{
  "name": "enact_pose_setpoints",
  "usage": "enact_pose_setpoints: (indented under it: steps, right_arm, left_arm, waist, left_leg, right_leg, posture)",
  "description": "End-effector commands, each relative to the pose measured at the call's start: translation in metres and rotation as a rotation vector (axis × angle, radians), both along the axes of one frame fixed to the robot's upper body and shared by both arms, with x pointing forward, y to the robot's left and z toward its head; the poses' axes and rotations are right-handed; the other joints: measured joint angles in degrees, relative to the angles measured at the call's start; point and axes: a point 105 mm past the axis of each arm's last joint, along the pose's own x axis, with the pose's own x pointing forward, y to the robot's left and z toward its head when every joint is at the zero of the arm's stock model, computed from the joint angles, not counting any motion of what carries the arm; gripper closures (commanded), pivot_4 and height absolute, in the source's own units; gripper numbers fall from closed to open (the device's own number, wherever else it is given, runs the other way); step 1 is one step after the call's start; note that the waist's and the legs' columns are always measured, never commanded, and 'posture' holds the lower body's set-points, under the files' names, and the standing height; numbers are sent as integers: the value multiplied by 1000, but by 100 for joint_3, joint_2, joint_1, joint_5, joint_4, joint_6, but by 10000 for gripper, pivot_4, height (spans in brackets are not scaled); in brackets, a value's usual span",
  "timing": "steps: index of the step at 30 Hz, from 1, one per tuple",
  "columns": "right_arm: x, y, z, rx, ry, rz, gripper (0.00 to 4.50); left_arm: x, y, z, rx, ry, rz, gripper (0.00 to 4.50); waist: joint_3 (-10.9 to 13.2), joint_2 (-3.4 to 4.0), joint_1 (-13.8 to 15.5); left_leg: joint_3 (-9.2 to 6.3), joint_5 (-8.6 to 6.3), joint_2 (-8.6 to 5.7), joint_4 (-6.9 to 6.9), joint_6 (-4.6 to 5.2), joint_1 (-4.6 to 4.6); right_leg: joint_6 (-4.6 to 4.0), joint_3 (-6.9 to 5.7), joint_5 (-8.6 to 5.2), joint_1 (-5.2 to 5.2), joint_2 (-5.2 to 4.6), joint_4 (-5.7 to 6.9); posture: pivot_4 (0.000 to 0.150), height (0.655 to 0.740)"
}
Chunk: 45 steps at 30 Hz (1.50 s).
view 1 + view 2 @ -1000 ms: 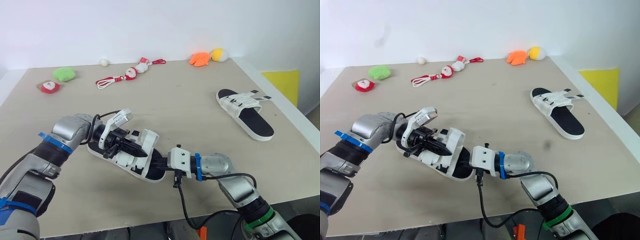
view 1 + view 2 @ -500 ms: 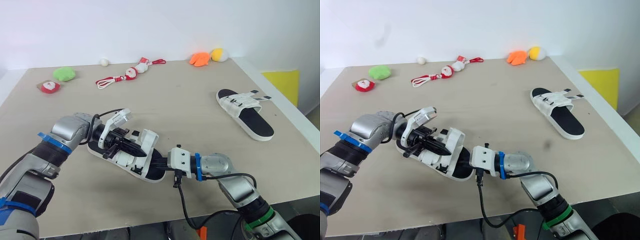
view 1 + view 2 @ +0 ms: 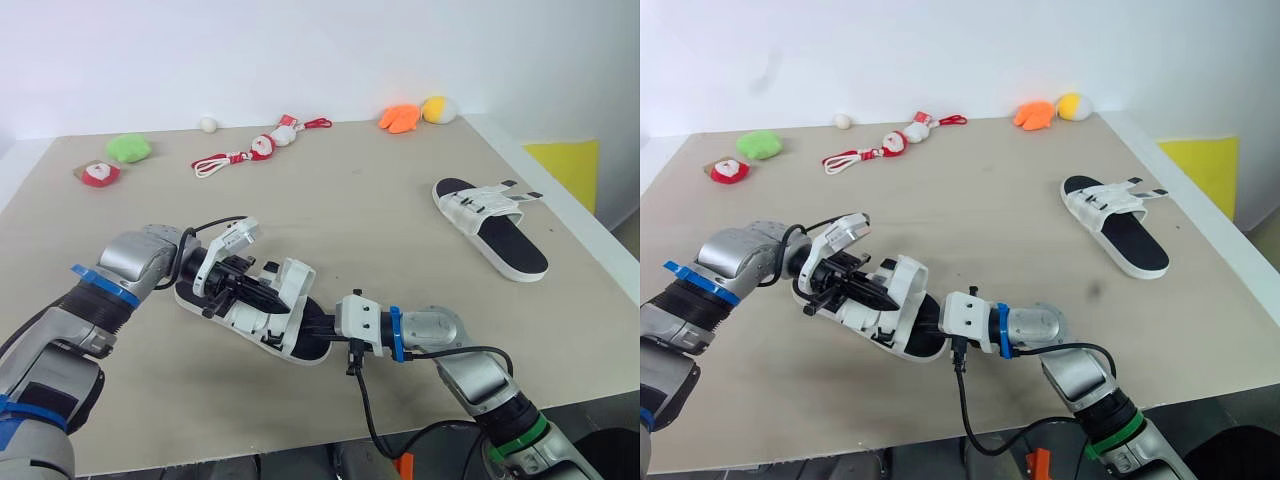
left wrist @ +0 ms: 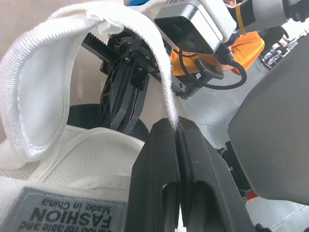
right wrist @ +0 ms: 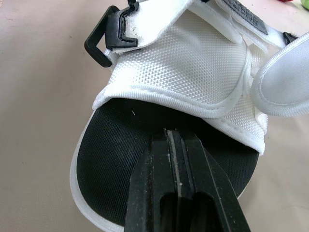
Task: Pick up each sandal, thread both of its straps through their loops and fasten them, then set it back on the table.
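- Two sandals are noted at the table: the near sandal at lower centre-left of the head views, the far sandal at right.
- Left gripper: the fingers are pressed fully together, with the thin edge of a white strap pinched between the tips. The strap is seen curling up and away from the sandal's upper, not yet passed through a loop.
- Near sandal: it is pressed on by the right gripper, with its strap held by the left; whether its sole touches the surface cannot be told. A black loop is visible at the side of the upper.
- Right gripper: the fingers are closed, empty, and pressed on top of the open end of the black footbed.
- Far sandal: it lies flat on its sole, well apart from both arms, straps loose and unfastened.
- Step in hand is judged to be threading the first strap; the task is judged early.
- Risk: only the strap's edge is gripped, so it could be pulled out of the pinch under tension.
- Risk: the sandal is only pressed on at one end, so it could swing about that point and the loop be missed.
- Risk: the strap could catch on the upper before the loop is reached.
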Motion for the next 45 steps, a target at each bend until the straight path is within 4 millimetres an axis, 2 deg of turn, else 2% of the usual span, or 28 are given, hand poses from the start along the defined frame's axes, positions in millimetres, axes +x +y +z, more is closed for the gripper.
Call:
enact_pose_setpoints:
  steps: [1, 3, 9, 15, 20, 26, 42, 45]
  right_arm:
    - [2, -19, -40, -134, 118, -76, 45000]
    - [2, -19, -40, -135, 118, -76, 45000]
    - [3, -19, -40, -134, 116, -77, 45000]
    - [4, -19, -39, -133, 116, -80, 45000]
    - [5, -19, -39, -132, 115, -81, 45000]
    - [5, -20, -42, -138, 140, -91, 45000]
    - [4, -21, -43, -128, 189, -112, 45000]
    - [4, -21, -44, -130, 189, -113, 45000]
  left_arm:
    - [-6, -2, 5, -16, -13, -39, 44265]
    - [-10, -5, 8, -36, -5, -58, 44265]
    - [-20, -2, -5, 36, -61, -108, 44265]
    - [-12, 8, -9, 71, -97, -79, 44265]
    - [-12, 9, -8, 72, -98, -81, 44265]
    - [-16, 4, -1, 34, -83, -100, 44265]
    - [-2, 7, 14, 22, -115, -58, 44265]
    - [-6, 5, 15, 22, -108, -79, 44265]
  waist:
    - [0, 0, 0]
    - [0, 0, 0]
    - [-1, 2, -1]
    - [-5, 5, -2]
    - [-5, 6, -4]
    - [-5, 7, -5]
    - [-6, 8, 0]
    - [-6, 8, 0]
  left_leg:
    - [0, 0, 0, 0, 0, 0]
    - [0, 0, 0, 0, 0, 0]
    - [0, 0, 1, 0, 0, 0]
    - [0, 0, 1, 0, 0, 1]
    - [-1, 0, 3, -1, 0, 2]
    - [-1, 0, 3, -1, 0, 2]
    - [-7, 1, 2, 0, 1, 1]
    - [-10, 2, 2, 0, 2, 1]
  right_leg:
    - [0, 0, 0, 0, 0, 0]
    - [0, 0, 0, 0, 0, 0]
    - [0, 0, 0, 0, 0, 0]
    - [-1, 0, -1, 1, 1, 0]
    - [-4, 1, -2, 0, 5, 0]
    - [-4, 1, -3, 0, 5, 0]
    - [-4, 3, -3, 4, 8, 1]
    - [-5, 4, -3, 4, 11, 1]
  posture:
    - [1500, 7400]
    - [1500, 7400]
    - [1500, 7400]
    - [1500, 7400]
    - [1500, 7400]
    - [1500, 7400]
    - [1500, 7400]
    - [1500, 7400]
